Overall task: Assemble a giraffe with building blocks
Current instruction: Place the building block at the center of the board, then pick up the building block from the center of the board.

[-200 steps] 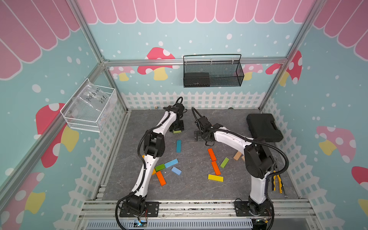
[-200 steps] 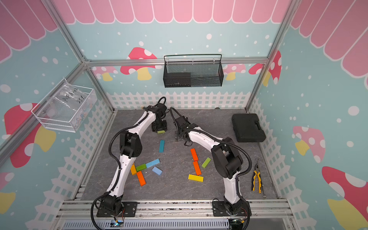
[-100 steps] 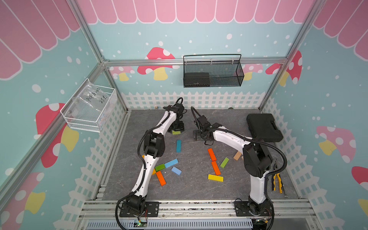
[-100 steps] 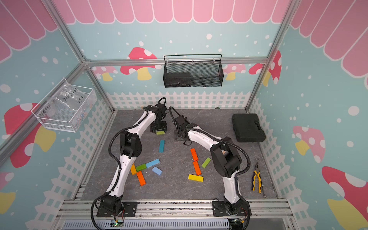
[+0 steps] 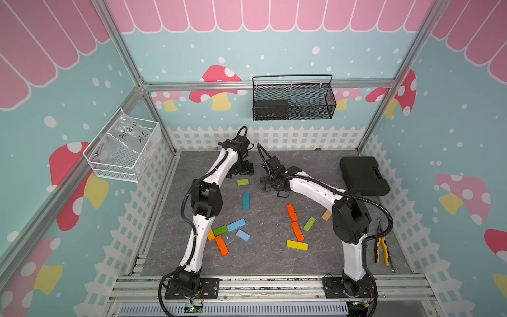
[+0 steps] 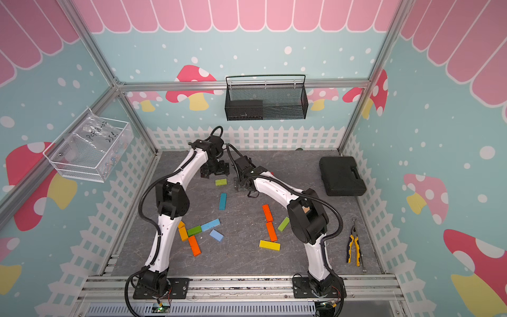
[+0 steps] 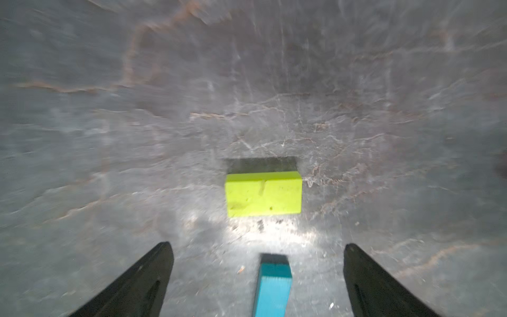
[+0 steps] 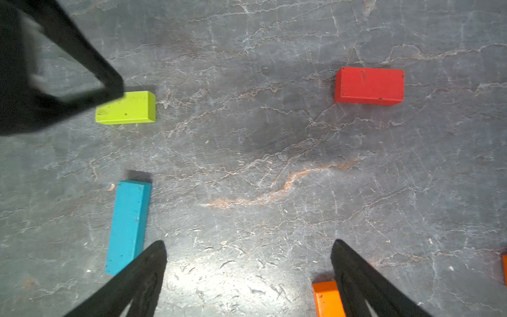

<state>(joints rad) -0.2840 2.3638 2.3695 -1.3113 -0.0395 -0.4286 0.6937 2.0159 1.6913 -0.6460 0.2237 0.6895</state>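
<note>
left gripper [image 7: 256, 244] and right gripper [image 8: 248, 241] gape wide, gripping nothing.

Lime-green block [image 7: 263, 193], teal-blue block [image 8: 127, 227], red block [image 8: 369, 86], orange block [image 5: 292, 212], yellow block [image 5: 296, 245], grey veined tabletop [image 8: 274, 164], black case [image 5: 363, 175]

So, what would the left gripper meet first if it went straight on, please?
Probably the lime-green block, lying flat dead ahead of the open left gripper; depth is unclear, so it could touch bare tabletop just short of it.
</note>
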